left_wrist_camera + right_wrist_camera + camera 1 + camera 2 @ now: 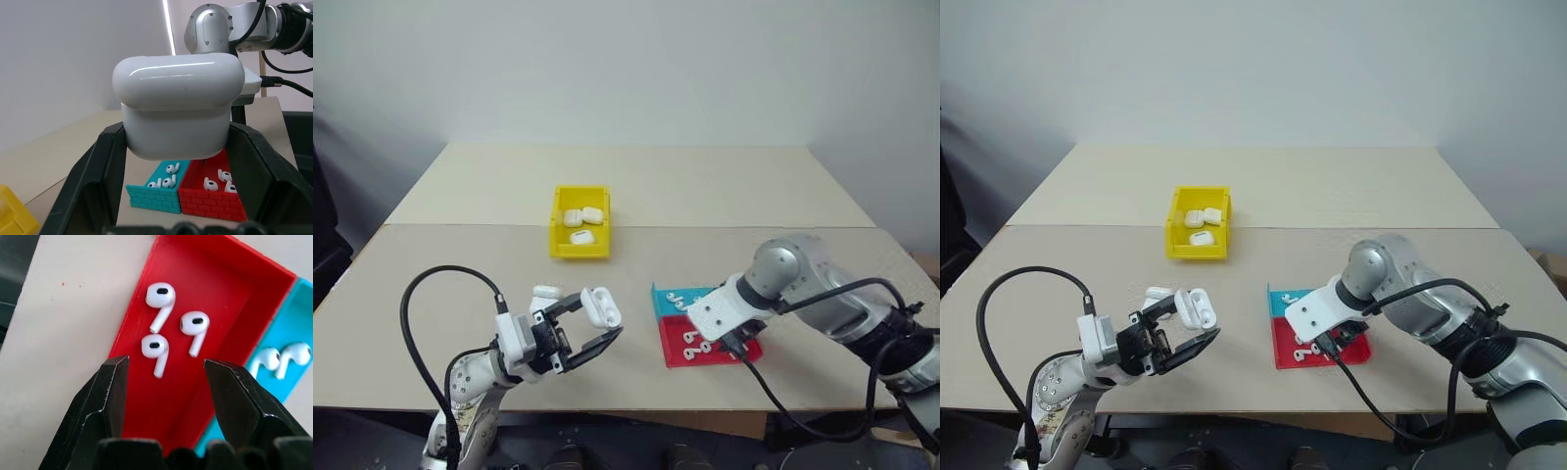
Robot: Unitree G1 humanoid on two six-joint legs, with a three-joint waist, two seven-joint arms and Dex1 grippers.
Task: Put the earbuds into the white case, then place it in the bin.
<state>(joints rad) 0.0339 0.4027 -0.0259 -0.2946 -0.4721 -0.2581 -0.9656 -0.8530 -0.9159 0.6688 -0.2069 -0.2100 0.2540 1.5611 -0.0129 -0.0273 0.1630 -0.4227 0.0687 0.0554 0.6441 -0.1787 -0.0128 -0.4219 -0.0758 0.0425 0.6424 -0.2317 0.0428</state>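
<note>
The left gripper (597, 328) sits at the near left of the table (460, 264), raised above the top, its two fingers clamped on a white case (600, 305) that stands between them with its lid open. In the left wrist view that case (178, 105) fills the gap between the fingers (93, 181), touching both. Just to the left of the held case, a second white case (546, 293) lies on the table behind the gripper.

Farther back, left of centre, is the yellow bin (579, 250), with three more cases (582, 216) lying inside it.

To the right, near the front edge, two shallow trays sit touching each other: the teal tray (677, 299) on the far side and the red tray (683, 352) on the near side. Both hold loose earbuds (159, 296); three show in the red tray and at least two in the teal one.

The right gripper (165, 369) hangs over the red tray, pointing steeply down, its fingers spread apart with nothing between them, just above the earbuds and not touching them.
</note>
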